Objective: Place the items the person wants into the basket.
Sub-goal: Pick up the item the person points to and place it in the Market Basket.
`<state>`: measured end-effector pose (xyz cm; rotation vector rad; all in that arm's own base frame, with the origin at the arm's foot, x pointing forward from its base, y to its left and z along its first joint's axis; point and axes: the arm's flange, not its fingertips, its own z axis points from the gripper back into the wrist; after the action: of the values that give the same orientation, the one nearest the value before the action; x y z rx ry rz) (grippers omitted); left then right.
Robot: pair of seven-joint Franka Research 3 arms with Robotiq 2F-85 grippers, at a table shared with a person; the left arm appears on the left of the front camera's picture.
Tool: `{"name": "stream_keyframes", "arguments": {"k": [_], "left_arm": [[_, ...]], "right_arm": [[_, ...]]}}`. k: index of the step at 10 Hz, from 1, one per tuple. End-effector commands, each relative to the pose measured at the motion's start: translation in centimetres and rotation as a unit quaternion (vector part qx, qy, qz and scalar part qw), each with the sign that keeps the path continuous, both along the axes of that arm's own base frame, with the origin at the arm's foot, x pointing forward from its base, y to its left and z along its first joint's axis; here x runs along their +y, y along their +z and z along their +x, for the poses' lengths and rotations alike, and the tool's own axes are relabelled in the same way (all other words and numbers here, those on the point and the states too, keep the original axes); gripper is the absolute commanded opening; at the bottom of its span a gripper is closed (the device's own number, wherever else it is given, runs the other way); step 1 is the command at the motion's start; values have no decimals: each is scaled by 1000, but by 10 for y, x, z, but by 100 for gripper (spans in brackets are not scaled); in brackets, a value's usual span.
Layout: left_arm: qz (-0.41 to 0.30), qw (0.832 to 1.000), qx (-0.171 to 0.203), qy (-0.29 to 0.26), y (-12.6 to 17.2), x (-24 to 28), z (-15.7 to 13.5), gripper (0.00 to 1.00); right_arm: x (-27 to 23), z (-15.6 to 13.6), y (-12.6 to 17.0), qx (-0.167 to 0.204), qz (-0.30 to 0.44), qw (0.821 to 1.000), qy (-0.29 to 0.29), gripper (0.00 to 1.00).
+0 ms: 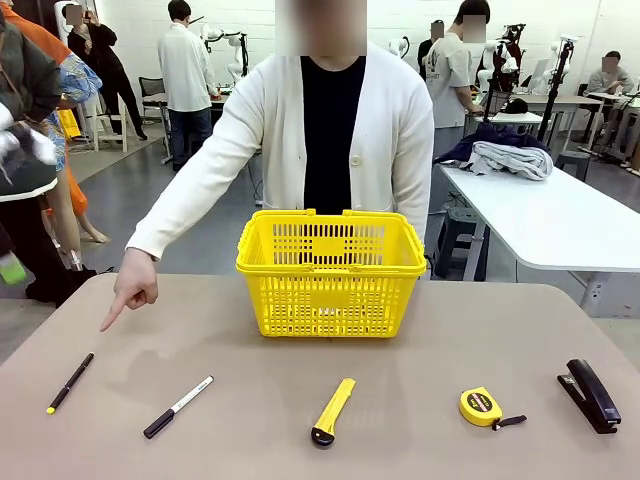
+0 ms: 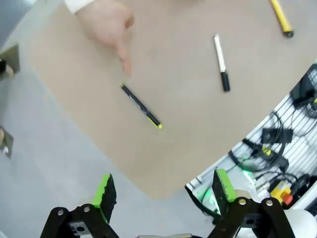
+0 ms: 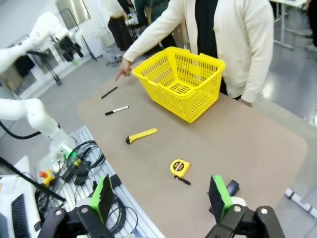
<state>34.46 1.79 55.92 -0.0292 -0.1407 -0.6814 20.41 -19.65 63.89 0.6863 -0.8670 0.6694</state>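
The yellow basket [image 1: 331, 273] stands mid-table in front of the person [image 1: 335, 130], whose hand [image 1: 132, 287] points a finger down toward the thin black pen [image 1: 70, 382] with the yellow-green end. The pen [image 2: 141, 105] lies just beyond the fingertip [image 2: 124, 63]. The utility knife [image 1: 332, 410] and the tape measure [image 1: 483, 407] lie near the front edge. My left gripper [image 2: 166, 191] hangs open high over the table's corner, well short of the pen. My right gripper [image 3: 161, 194] is open, raised off the table's near edge, with the tape measure [image 3: 179, 168] and knife [image 3: 141, 135] ahead.
A black marker with a white barrel [image 1: 178, 406] lies between pen and knife. A black stapler [image 1: 590, 394] sits at the right end. Cables and equipment [image 2: 277, 148] sit below the table's near edge. The left arm's white base [image 3: 34, 119] stands beside the table.
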Motion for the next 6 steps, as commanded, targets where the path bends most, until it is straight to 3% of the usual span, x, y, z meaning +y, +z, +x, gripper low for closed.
{"name": "stream_keyframes", "arguments": {"k": [1, 5, 6], "left_arm": [[11, 999, 49, 18, -45, -2, 14, 100], [33, 995, 2, 93, -132, -1, 25, 100], [30, 994, 11, 105, -150, 0, 30, 100]], "right_arm": [[0, 1, 0, -8, 5, 1000, 7, 100], [0, 1, 0, -8, 5, 1000, 7, 100], [0, 1, 0, -8, 5, 1000, 7, 100]]}}
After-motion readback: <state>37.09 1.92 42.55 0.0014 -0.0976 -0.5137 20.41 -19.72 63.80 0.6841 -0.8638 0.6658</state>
